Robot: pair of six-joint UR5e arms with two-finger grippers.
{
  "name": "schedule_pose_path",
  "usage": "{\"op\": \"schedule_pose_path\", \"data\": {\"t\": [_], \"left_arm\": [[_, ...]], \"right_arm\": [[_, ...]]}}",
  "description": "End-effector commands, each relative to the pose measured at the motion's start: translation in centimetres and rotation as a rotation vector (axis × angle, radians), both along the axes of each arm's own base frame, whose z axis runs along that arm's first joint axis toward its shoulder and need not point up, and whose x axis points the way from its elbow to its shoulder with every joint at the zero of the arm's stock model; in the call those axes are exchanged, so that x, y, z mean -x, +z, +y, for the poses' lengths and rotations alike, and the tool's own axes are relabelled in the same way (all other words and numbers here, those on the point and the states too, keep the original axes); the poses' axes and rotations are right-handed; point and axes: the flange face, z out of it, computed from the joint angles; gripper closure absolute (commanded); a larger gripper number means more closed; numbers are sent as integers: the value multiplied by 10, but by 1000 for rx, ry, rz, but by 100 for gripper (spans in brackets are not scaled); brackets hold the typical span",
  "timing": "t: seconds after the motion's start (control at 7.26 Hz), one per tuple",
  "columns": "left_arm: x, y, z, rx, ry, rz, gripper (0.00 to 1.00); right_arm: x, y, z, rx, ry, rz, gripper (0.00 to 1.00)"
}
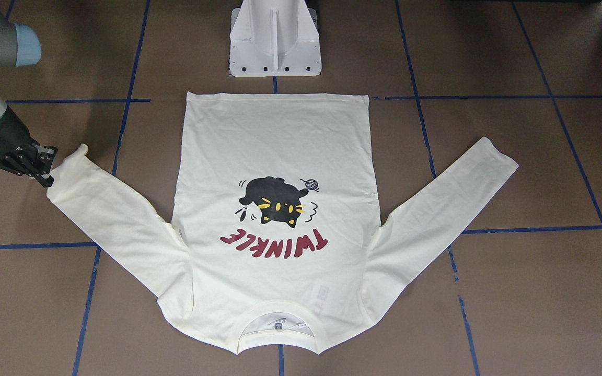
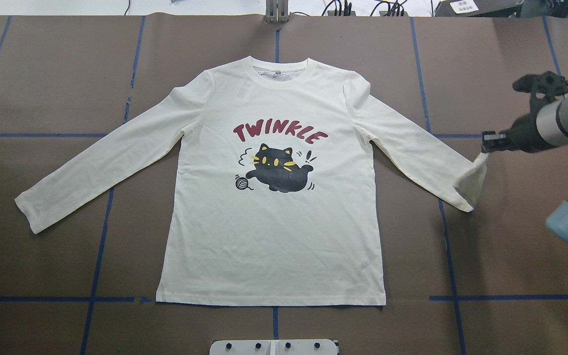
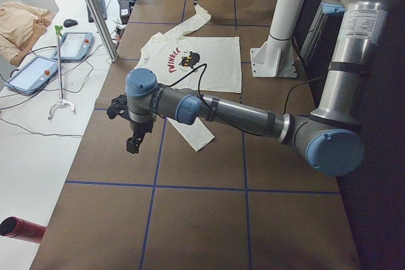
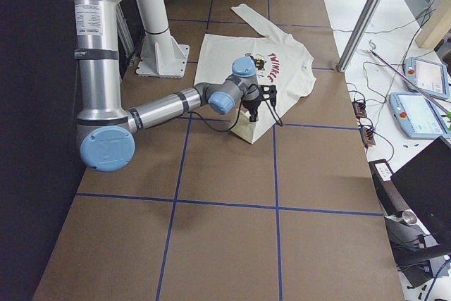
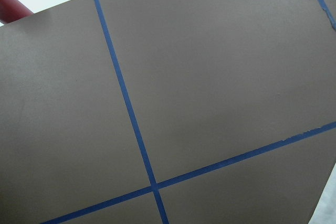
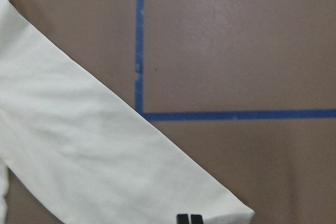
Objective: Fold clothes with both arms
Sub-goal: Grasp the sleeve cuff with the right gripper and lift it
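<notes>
Brown tabletop (image 2: 511, 256) with a blue tape grid | cream long-sleeved cat-print T-shirt (image 2: 274, 236) spread flat, print up | right claw (image 2: 482, 150) pinching the T-shirt's lifted sleeve cuff (image 2: 474, 182) | left claw (image 3: 133, 145) beyond the T-shirt's other sleeve, empty, whether open or closed unclear

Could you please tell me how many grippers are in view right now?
2. The right gripper holds one cuff of the shirt raised off the table. The left gripper, seen only in the left side view, hangs over bare table beyond the other cuff.

One T-shirt (image 2: 274, 236), two arms (image 3: 240, 115) (image 4: 162, 107), one pedestal (image 1: 275, 42), two tablets (image 4: 426, 75) (image 4: 419, 114)
</notes>
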Motion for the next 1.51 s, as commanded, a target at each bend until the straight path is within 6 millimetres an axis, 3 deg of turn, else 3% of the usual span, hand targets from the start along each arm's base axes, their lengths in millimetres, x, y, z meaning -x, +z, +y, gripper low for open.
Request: {"op": "schedule_pose_path", "data": {"t": [0.0, 0.14, 0.28, 0.41, 0.69, 0.83, 0.96, 1.24, 1.38], "left_arm": [[0, 0, 0, 0, 0, 0, 0], [0, -1, 0, -1, 0, 0, 0], [0, -1, 0, -1, 0, 0, 0], [0, 0, 0, 1, -1, 0, 0], [0, 0, 0, 2, -1, 0, 0], [0, 0, 0, 3, -1, 0, 0], [0, 2, 0, 6, -1, 0, 0], [0, 5, -1, 11, 0, 0, 0], [0, 8, -1, 16, 0, -1, 0]], "right_arm": [[12, -141, -62, 25, 49, 23, 100], [17, -212, -78, -20, 81, 36, 100], [25, -271, -84, -110, 98, 24, 100], [43, -317, -89, -161, 96, 2, 100], [106, -393, -112, -194, 81, 7, 100], [149, -420, -114, -198, 69, 31, 100], [206, -416, -99, -212, 60, 80, 100], [343, -387, -60, -250, 122, 61, 100], [389, -395, -55, -264, 168, 56, 100]]}}
